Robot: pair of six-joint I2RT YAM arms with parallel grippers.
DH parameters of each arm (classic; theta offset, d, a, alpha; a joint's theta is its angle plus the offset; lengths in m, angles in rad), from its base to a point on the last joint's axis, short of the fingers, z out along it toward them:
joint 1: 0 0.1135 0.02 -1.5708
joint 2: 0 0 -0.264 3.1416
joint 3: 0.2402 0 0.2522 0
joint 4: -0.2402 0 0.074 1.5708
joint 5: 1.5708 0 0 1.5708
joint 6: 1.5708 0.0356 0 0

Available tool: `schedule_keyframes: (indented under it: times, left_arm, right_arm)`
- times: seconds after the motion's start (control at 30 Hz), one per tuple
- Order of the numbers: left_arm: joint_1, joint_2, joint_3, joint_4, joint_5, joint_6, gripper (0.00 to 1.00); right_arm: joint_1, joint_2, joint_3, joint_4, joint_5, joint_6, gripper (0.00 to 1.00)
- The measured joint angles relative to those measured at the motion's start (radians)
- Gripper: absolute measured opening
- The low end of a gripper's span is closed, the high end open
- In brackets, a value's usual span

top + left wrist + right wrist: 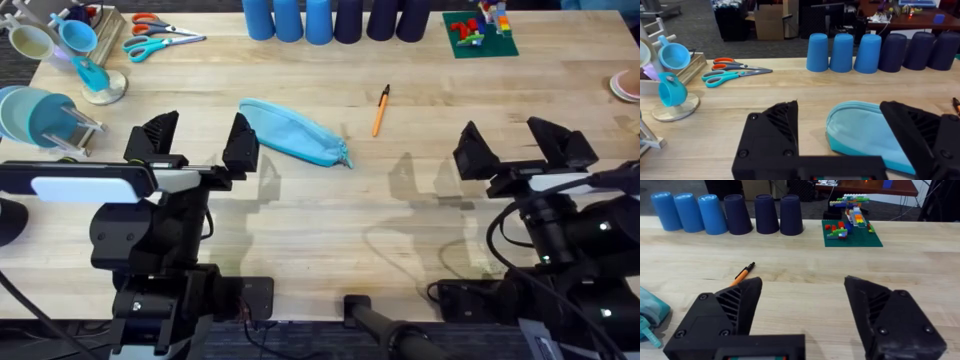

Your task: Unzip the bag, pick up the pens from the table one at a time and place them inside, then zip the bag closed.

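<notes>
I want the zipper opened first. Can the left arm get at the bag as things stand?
Probably yes: the left gripper is open, right beside the bag, with bare table between them.

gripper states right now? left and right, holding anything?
Left gripper: open, empty, beside the bag.
Right gripper: open, empty, over the table.
</notes>
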Motion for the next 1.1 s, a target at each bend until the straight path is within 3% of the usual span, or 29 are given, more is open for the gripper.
schedule_keyframes:
  times: [0.87,1.1]
  left_arm:
    - [0.000,0.000,0.000,-0.001,0.000,0.000,0.994]
    - [0.000,0.013,0.069,-0.149,-0.007,0.000,0.994]
  right_arm:
    - [0.000,0.000,0.005,-0.016,0.001,0.003,0.997]
    - [0.000,0.023,0.143,-0.260,0.027,0.003,0.996]
